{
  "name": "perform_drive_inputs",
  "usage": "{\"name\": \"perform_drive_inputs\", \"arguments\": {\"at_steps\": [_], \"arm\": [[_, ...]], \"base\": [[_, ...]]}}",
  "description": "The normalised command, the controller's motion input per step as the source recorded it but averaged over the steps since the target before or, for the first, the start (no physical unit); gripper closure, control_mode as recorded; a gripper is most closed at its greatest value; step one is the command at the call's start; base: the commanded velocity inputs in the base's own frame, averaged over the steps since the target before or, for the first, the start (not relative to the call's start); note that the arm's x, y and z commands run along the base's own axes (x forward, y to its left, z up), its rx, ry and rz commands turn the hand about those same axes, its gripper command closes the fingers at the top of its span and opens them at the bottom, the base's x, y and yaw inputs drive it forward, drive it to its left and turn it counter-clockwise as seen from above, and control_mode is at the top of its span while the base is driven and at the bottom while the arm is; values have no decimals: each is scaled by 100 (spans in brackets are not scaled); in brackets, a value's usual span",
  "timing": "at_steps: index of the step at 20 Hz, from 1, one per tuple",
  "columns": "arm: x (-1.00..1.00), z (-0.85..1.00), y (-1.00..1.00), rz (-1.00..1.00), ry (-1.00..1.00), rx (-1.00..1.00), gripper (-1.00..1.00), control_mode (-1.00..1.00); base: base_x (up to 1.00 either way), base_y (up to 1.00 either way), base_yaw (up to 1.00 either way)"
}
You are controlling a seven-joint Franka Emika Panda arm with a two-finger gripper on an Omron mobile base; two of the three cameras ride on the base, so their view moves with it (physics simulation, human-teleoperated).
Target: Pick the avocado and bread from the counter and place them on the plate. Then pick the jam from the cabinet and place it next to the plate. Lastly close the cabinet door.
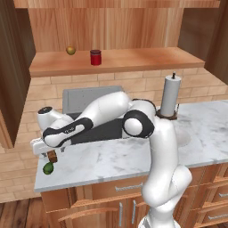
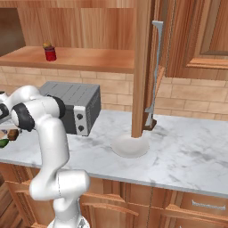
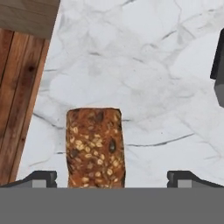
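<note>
Bread (image 3: pixel 95 148) lies on the marble worktop (image 3: pixel 144 78) directly under the pincer (image 3: pixel 111 178), a seeded brown block standing between the two dark fingertips (image 3: pixel 41 178) in the hand view, nearer one tip than the other. The pincer is spread wide and grips nothing; bare marble shows between the loaf and the farther tip. In the left base view the pincer (image 1: pixel 50 154) hangs low over the worktop's near left corner, with the bread (image 1: pixel 52 156) just beneath it and the avocado (image 1: pixel 48 168) just below that, close to the slab's front edge and near the bread; whether the two touch cannot be told. The right base view shows the bread (image 2: pixel 12 132) and the avocado (image 2: pixel 3 143) at the far left margin, partly cut off by the frame.

Well away from the pincer along the worktop, past the grey toaster oven (image 2: pixel 73 104), sits the white plate (image 2: pixel 129 146), with nothing on it. Beside the plate, farther back, stands a paper towel holder (image 1: pixel 170 95).

Above and behind the pincer, the cabinet (image 1: pixel 111 26) stands open, its door (image 2: pixel 143 67) swung out edge-on toward the right base camera. On its shelf the red jam (image 1: pixel 95 57) sits upright, with a yellowish-brown round fruit (image 1: pixel 70 50) near it, apart from the jar.
</note>
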Motion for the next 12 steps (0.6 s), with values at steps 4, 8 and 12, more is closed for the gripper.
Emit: {"name": "perform_drive_inputs", "arguments": {"at_steps": [4, 8, 12], "arm": [[4, -12, 11, 0, 0, -1, -100, -100], [6, -13, 10, 0, 0, -1, -100, -100], [8, -15, 9, 0, 0, -2, -100, -100]], "base": [[0, 0, 0], [0, 0, 0], [0, 0, 0]]}}
